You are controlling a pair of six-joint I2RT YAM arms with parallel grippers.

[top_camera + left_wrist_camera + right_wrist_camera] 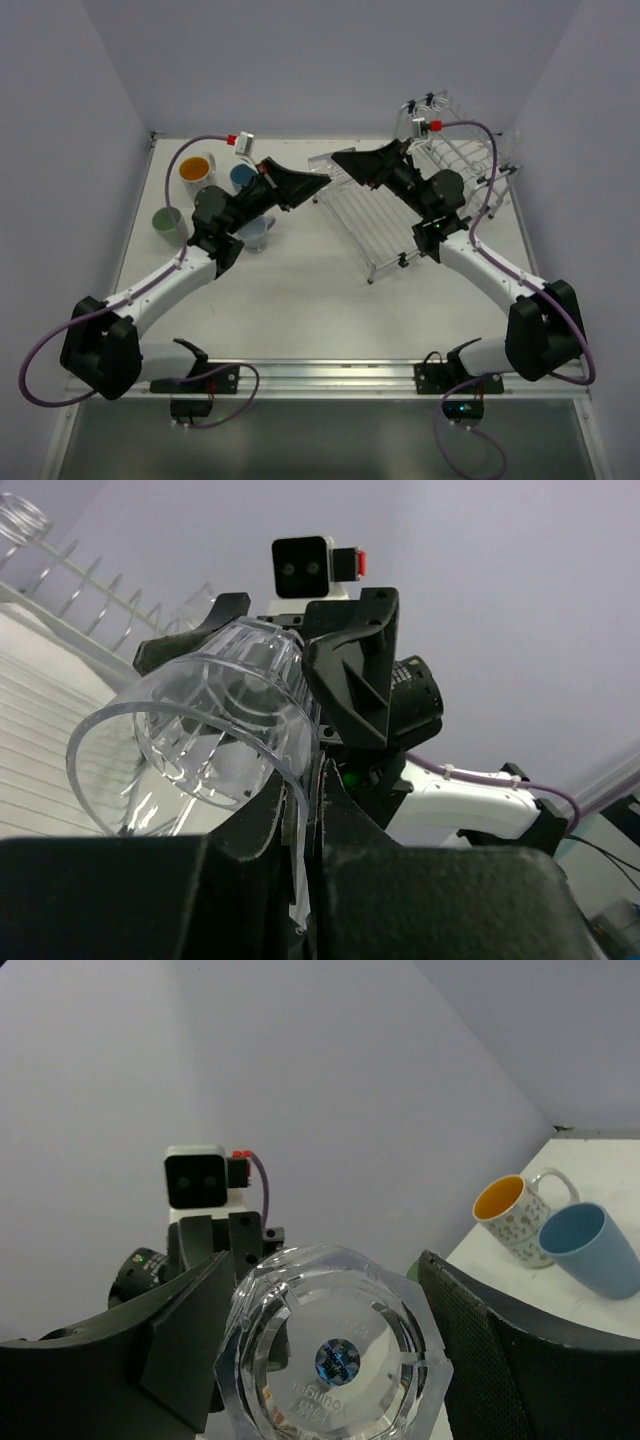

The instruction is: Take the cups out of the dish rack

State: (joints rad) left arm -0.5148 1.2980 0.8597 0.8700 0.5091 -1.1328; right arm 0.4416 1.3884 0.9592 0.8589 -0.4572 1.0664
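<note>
A clear glass (200, 720) hangs in the air between my two grippers, over the left end of the dish rack (370, 215). My left gripper (315, 770) is shut on its rim wall. My right gripper (325, 1260) has one finger on each side of the glass base (335, 1360) and is opening. On the table at the left stand a white mug with orange inside (195, 168), a blue cup (243, 177), a pale green cup (167, 222) and a light blue cup (255, 232). Another clear glass (20, 520) sits on the rack's prongs. No dark green cup shows.
The rack's raised slotted back (450, 150) stands at the far right by the wall. Grey walls close in the table on the left, far and right sides. Both arms reach inward and meet above the table's middle. Purple cables trail from each wrist.
</note>
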